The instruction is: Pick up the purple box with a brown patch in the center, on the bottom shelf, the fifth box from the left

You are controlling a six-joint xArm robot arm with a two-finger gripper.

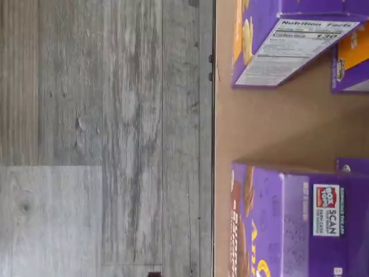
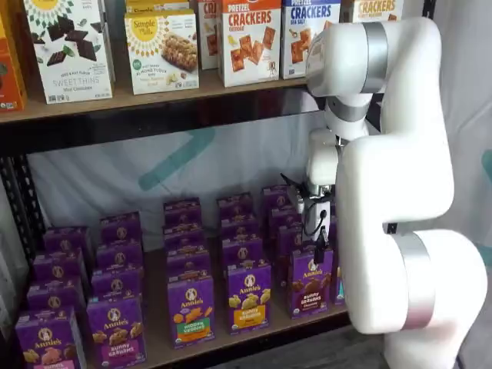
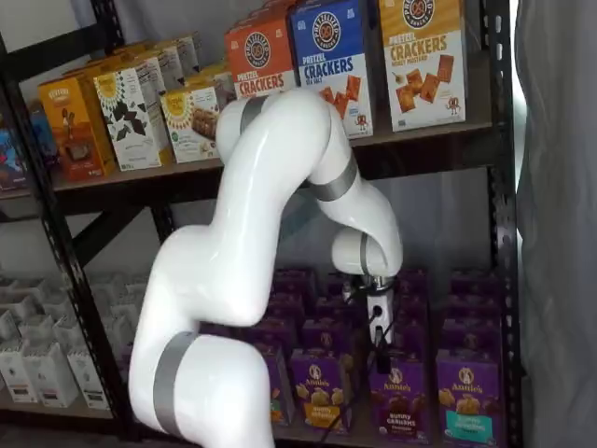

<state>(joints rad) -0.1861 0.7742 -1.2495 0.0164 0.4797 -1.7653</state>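
The purple box with the brown bunny grahams panel stands upright at the front of the bottom shelf. It shows in both shelf views. My gripper hangs in front of its face, with a cable beside it, and it also shows in a shelf view. Its black fingers show with no plain gap and hold no box. In the wrist view a purple box with brown on its front stands on the tan board.
A yellow-panel purple box and a green-panel one stand to the left of the target, and a teal-panel one to its right. More purple boxes fill the rows behind. Cracker boxes stand on the higher shelf. Grey plank floor lies below.
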